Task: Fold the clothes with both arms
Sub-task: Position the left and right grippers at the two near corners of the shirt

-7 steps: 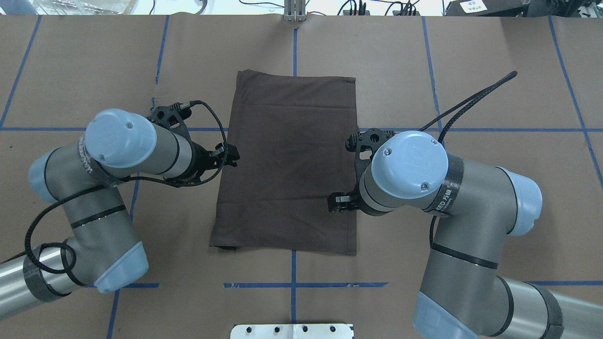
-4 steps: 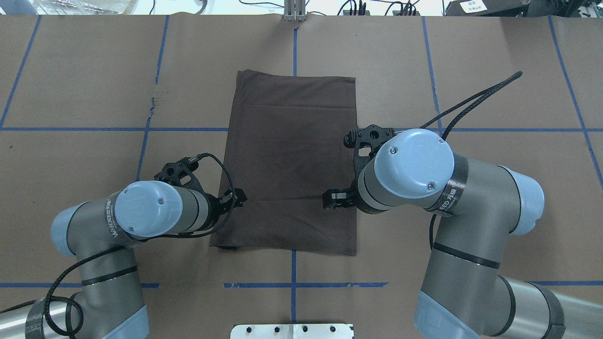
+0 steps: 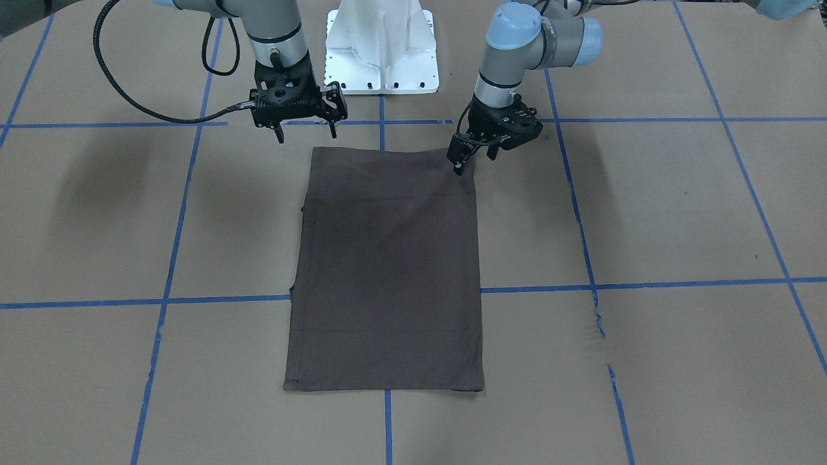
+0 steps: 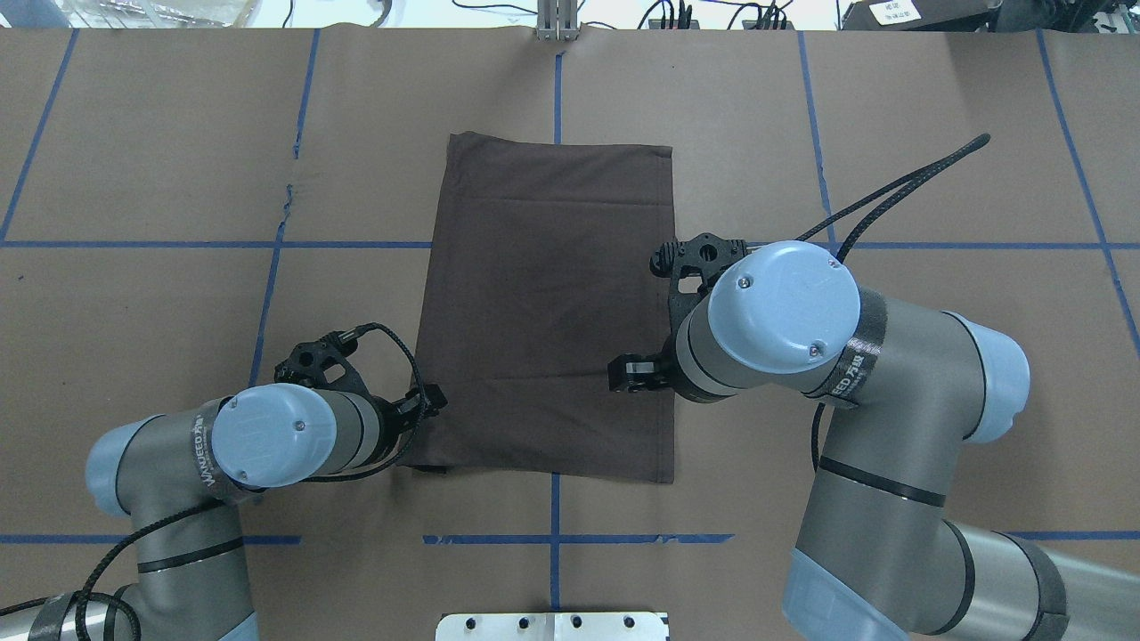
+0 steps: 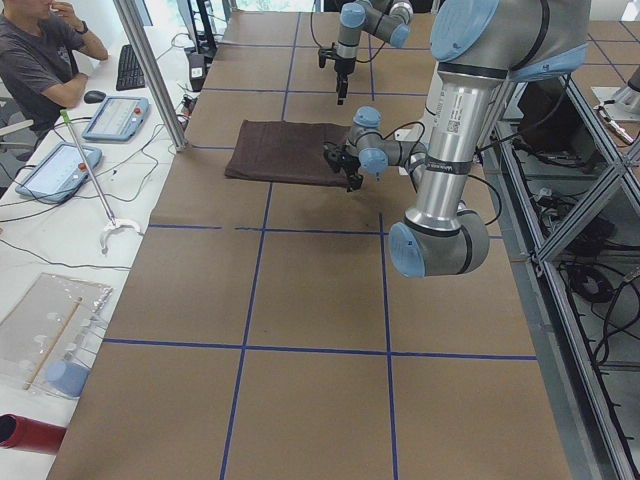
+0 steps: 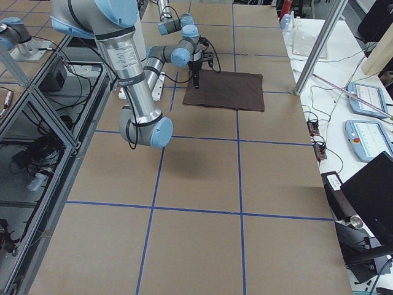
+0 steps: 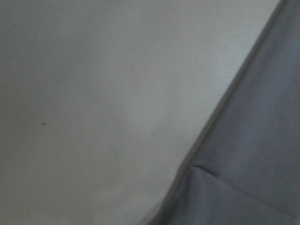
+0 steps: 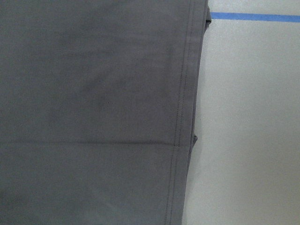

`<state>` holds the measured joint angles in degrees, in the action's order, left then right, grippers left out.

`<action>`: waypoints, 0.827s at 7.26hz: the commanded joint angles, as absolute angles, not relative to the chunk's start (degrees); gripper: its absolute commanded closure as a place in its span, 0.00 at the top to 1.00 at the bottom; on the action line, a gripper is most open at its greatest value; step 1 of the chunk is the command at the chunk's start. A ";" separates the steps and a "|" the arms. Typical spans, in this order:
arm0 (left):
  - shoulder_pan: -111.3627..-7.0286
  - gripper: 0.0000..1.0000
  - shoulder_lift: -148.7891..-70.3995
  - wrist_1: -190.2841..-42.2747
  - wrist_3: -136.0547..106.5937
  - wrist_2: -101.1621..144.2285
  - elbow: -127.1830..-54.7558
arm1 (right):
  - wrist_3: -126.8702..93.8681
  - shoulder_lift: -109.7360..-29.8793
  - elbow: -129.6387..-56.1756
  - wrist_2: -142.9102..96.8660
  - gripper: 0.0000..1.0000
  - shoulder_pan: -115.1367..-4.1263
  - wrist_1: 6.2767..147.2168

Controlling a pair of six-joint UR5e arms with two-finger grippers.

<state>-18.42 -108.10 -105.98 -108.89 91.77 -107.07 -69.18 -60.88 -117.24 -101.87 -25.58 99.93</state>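
Overhead view, read from its left. The left arm [image 4: 267, 436] reaches toward the T-shirt's [image 4: 548, 303] left edge. Its left end effector [image 4: 430, 399] sits low at the T-shirt's corner nearest the robot. In the front-facing view I see its fingers [image 3: 458, 165] set apart, one tip at the cloth's edge and nothing held between them. The left wrist camera is blurred; I make out only that edge running diagonally against the bare desk [image 4: 178, 133].

Centre: the T-shirt lies flat on the brown-papered desk, folded into a long dark rectangle. Its short edges face toward and away from the robot. I can see no sleeves, collar or logo. A blue tape line [image 4: 554, 85] meets the T-shirt's far edge, and another lies just beyond its near edge.

Right: the right arm [image 4: 882, 374] leans in over the T-shirt's right edge. The right end effector [image 4: 629, 374] hovers above that edge, toward the near end. In the front-facing view its jaws stand wide and empty. The right wrist camera looks straight down on the stitched edge, with bare desk beside it.
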 commanded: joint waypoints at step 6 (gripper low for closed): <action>-16.96 0.35 -108.37 -105.82 -109.25 92.11 -108.63 | -69.43 -61.00 -117.68 -102.91 1.00 -25.84 99.93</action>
<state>-17.05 -108.41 -105.83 -109.25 92.10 -108.60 -69.39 -60.94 -117.48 -102.11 -25.84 99.97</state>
